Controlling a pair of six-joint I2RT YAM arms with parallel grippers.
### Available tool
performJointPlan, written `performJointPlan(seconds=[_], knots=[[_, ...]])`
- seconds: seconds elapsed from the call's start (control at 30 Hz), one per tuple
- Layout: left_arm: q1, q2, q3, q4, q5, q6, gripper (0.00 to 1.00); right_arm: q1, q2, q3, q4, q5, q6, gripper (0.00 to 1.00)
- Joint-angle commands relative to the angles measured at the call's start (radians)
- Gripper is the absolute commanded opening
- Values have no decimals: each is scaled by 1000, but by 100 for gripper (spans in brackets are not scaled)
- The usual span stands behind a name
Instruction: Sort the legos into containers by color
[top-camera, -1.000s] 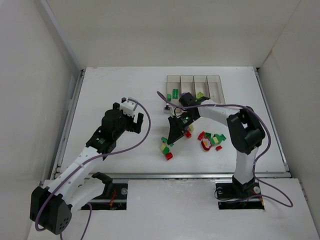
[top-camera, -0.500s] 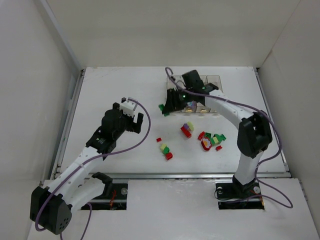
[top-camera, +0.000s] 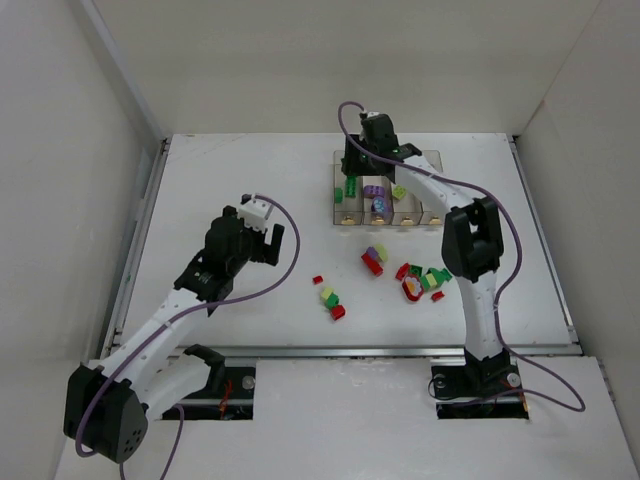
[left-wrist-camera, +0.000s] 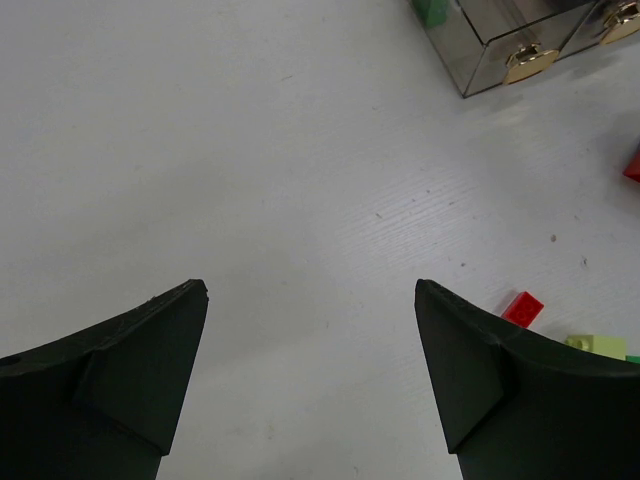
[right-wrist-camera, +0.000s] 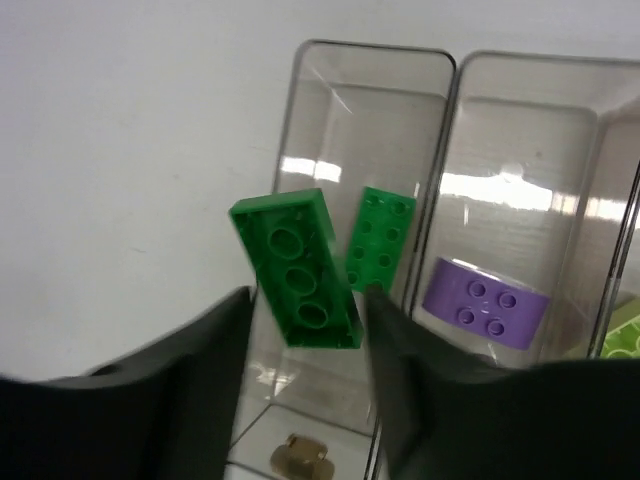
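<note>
A: Where's the right pincer (right-wrist-camera: 309, 292)?
B: Over the leftmost bin (right-wrist-camera: 350, 110) of the four bins (top-camera: 432, 190) in a row at the far side of the counter (top-camera: 240, 170). It's just let go of a green brick (right-wrist-camera: 295, 268), which is dropping tilted, its hollow underside showing in the wrist view.
A: Anything in that bin?
B: A second green brick (right-wrist-camera: 381, 238), lying studs up on its floor. The next bin (right-wrist-camera: 520, 130) holds a purple piece (right-wrist-camera: 485, 300); a yellow-green one (top-camera: 399, 192) lies a bin further right.
A: And the left pincer (left-wrist-camera: 310, 292)?
B: Fingers (left-wrist-camera: 120, 380) wide apart, nothing between them, above the counter, left of the bins and apart from them. A small red brick (left-wrist-camera: 522, 308) lies on the counter near it, a pale yellow-green brick (left-wrist-camera: 597, 345) just beside that.
A: The other bricks?
B: Loose on the counter, nearer the arm bases: a cluster (top-camera: 421, 280) of red, green and yellow-green, a small stack (top-camera: 374, 259) left of it, and three more (top-camera: 331, 300) further left.
</note>
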Motion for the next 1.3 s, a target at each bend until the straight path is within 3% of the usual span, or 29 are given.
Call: performJointPlan(seconds=[0.0,0.03,0.07,0.1,0.3,0.5,0.53,0.67,0.7,0.77,0.87,1.0,1.13,1.27], knots=[[18,10,22,7,-17,3,82,-15,5,41,22,66,-14,61],[18,10,22,-2,-17,3,82,-15,5,41,22,66,-14,71],[18,10,22,-2,-17,3,82,-15,5,41,22,66,-14,89],[27,10,22,-2,-17,3,82,-15,5,41,34,37,-28,100],[27,20,22,9,-17,3,82,45,-154,-24,53,67,-158,100],[27,-46,-1,9,-82,3,99,283,-458,-441,199,545,-404,100],[27,-55,-13,9,-130,3,99,283,-534,-487,209,555,-404,100],[27,-106,-23,-22,-240,-6,99,274,-673,-667,206,335,-340,100],[37,-106,-23,-22,-268,-15,99,262,-673,-689,191,58,-339,100],[67,-134,-23,-31,-349,-15,99,313,-651,-726,151,-89,-316,100],[77,-161,-33,-48,-411,35,99,413,-570,-735,102,13,-277,100],[87,-181,-33,-128,-477,46,99,427,-449,-729,174,-35,-191,97],[96,-245,-3,-183,-486,46,99,477,-245,-536,-45,35,-178,94],[106,-279,-3,-194,-477,46,99,493,-236,-545,-35,93,-134,89]])
